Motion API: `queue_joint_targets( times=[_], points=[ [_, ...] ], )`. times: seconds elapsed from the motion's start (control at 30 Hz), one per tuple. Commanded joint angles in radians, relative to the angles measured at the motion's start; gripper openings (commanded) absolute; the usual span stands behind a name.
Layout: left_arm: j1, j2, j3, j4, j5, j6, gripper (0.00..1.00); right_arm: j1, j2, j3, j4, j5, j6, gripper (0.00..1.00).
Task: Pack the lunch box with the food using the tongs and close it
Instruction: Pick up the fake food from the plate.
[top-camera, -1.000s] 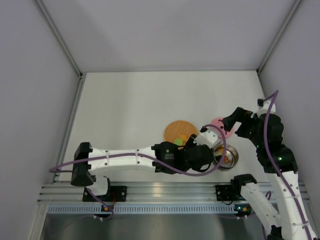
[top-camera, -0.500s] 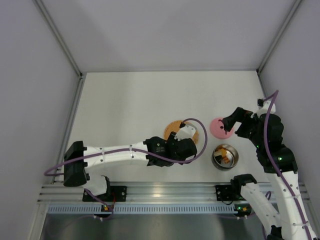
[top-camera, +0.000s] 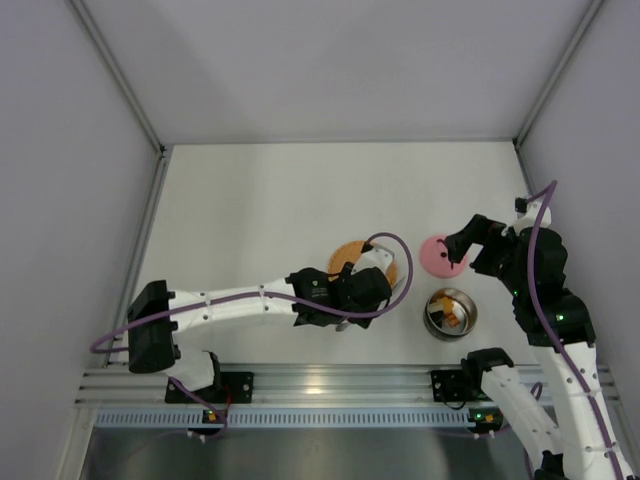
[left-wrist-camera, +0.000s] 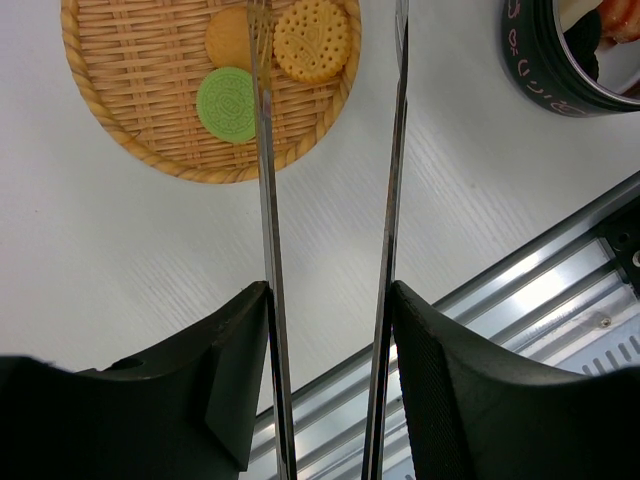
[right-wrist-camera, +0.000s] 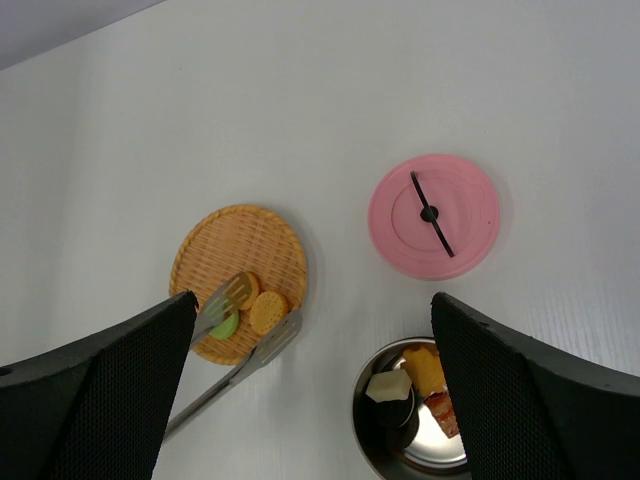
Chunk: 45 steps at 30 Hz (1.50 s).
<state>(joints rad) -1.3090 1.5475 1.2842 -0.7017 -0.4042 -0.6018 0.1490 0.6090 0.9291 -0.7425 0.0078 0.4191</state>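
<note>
My left gripper (left-wrist-camera: 328, 292) (top-camera: 358, 287) is shut on the tongs (left-wrist-camera: 263, 190), which reach out over the woven mat (left-wrist-camera: 130, 95). Their two tips (right-wrist-camera: 240, 292) straddle a yellow biscuit (left-wrist-camera: 312, 40) without squeezing it. A green piece (left-wrist-camera: 227, 103) and an orange piece (left-wrist-camera: 228, 36) lie beside it on the mat. The steel lunch box (top-camera: 450, 312) (right-wrist-camera: 385, 450) stands open to the right, holding a pale cube, a dark piece, an orange piece and a reddish one. Its pink lid (top-camera: 440, 255) (right-wrist-camera: 433, 215) lies flat behind it. My right gripper (right-wrist-camera: 310, 297) (top-camera: 460, 243) hangs open above the lid and box.
The aluminium rail (top-camera: 320, 385) and both arm bases run along the near edge, close in front of the left gripper. Grey walls (top-camera: 70, 200) close off the left, right and back of the table.
My left arm has swung left with the tongs, from over the lunch box to over the mat, and the tong arms have spread slightly. The right arm has stayed put.
</note>
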Motion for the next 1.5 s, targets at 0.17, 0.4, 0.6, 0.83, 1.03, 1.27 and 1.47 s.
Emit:
queue_joint_targets(
  times=[0.17,0.4,0.6,0.83,1.03,1.27,1.47],
  points=[
    [0.033,0.01,-0.006,0.064,0.025,0.014,0.55,-0.017,-0.006,-0.007,-0.015,0.015,-0.011,0.99],
    [0.065,0.028,-0.008,0.085,0.068,0.039,0.55,-0.017,-0.003,-0.001,-0.012,0.015,-0.014,1.0],
    [0.074,0.04,-0.008,0.088,0.084,0.043,0.55,-0.017,0.0,0.001,-0.014,0.015,-0.014,0.99],
    [0.077,0.042,-0.008,0.088,0.11,0.05,0.54,-0.017,0.001,0.002,-0.014,0.015,-0.013,1.0],
    [0.079,0.037,-0.006,0.085,0.127,0.053,0.51,-0.017,0.0,-0.004,-0.012,0.018,-0.013,0.99],
    [0.079,0.028,-0.005,0.08,0.125,0.048,0.45,-0.017,-0.006,-0.009,-0.012,0.02,-0.014,0.99],
    [0.079,0.014,-0.005,0.077,0.122,0.043,0.38,-0.017,-0.008,-0.009,-0.015,0.021,-0.013,1.0]
  ],
)
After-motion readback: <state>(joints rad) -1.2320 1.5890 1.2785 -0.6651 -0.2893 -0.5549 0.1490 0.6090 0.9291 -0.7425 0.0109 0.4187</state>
